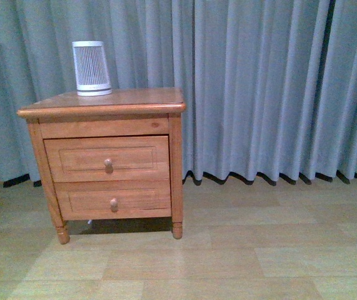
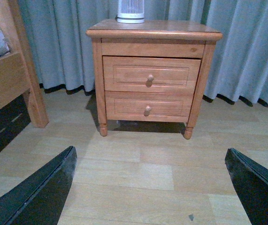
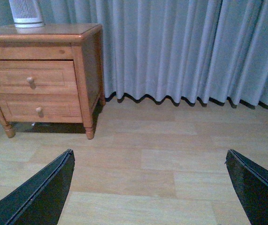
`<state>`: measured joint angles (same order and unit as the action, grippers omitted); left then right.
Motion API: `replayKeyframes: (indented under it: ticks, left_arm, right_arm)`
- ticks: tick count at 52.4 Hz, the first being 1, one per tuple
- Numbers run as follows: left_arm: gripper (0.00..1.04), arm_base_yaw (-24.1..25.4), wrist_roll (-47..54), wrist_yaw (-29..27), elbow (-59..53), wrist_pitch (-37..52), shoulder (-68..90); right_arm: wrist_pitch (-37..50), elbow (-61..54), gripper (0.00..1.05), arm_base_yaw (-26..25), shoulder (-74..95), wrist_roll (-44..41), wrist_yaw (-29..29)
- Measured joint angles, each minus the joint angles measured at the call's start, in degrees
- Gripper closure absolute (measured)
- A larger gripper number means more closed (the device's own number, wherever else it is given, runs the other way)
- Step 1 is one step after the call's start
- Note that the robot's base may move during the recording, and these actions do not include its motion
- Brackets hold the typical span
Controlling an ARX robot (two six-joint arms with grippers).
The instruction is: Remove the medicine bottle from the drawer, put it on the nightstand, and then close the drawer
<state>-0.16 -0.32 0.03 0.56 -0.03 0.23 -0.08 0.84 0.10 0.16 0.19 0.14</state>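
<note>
The nightstand (image 1: 140, 97) stands well off, its upper drawer (image 1: 106, 158) shut: nothing begun. The medicine bottle, presumably inside, is hidden. Next comes reaching the knob (image 1: 108, 164) and pulling. The left gripper (image 2: 150, 154) and right gripper (image 3: 149, 154) both gape wide, empty

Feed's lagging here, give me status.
Left pincer open, right pincer open, both empty. Drawer shut, medicine bottle not visible. Nothing blocking its knob.

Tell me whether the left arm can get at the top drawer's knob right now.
Probably yes. The left end effector is open and faces the knob squarely, with only bare floor between them. Nothing stands before the shut drawer, though the arm must travel forward.
</note>
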Motion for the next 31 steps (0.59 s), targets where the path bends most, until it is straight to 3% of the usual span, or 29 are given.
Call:
replayKeyframes:
  ticks: [31]
  left_arm:
    - [0.07,0.0,0.02,0.0,0.0,0.0,0.0]
  right_arm:
    - [0.0,0.0,0.07,0.0,0.0,0.0,-0.02]
